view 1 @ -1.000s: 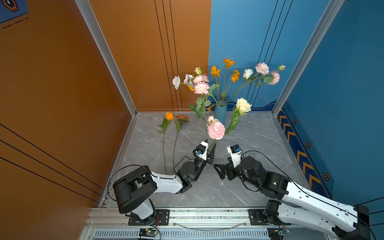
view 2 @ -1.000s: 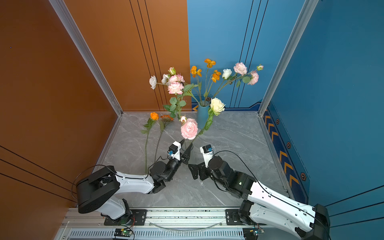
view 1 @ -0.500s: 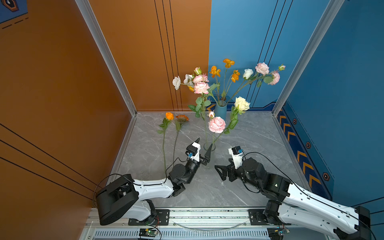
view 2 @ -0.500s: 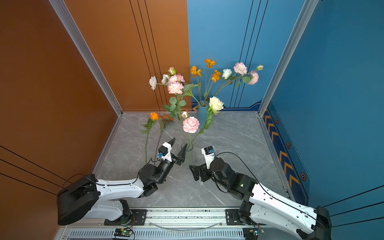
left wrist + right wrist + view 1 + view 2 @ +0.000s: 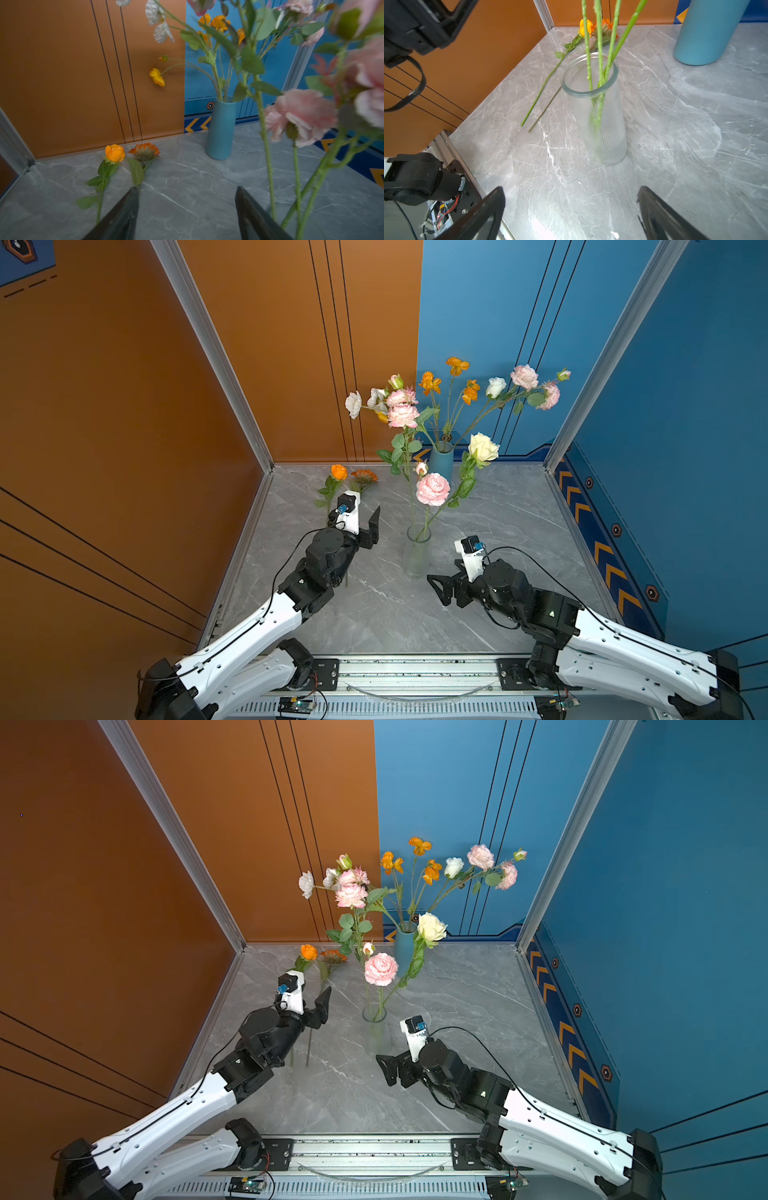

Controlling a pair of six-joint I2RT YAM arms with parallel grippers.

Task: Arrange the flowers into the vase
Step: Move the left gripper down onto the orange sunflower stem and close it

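The surface [image 5: 374, 622] carries two vases. A blue vase [image 5: 440, 462] stands at the rear with a wide spread of stems. A glass vase [image 5: 417, 553] stands near the middle and holds several stems, with pink and cream blooms leaning out over it. Two flowers lie flat at the left rear, side by side: an orange bloom [image 5: 115, 153] and a daisy [image 5: 144, 150], their stems running back toward the robot. The left tool [image 5: 187, 189] has its jaws apart with nothing between them. The right tool [image 5: 571, 189] is likewise spread and empty, well above the surface and just in front of the glass vase. The main hazard is the glass vase. It is narrow and looks top-heavy, so a knock from an arm, or a long stem swung through its blooms, could tip it. The two lying stems are thin, close together and flush with the hard surface, so the jaws could catch both or slip off. In the left wrist view both blooms lie ahead of the left tool. The daisy's stem runs to the tip of one jaw and the orange bloom's stem passes just outside that jaw; neither lies between the jaws. The jaws are well above the stems, not touching them. The right tool is well apart from both.
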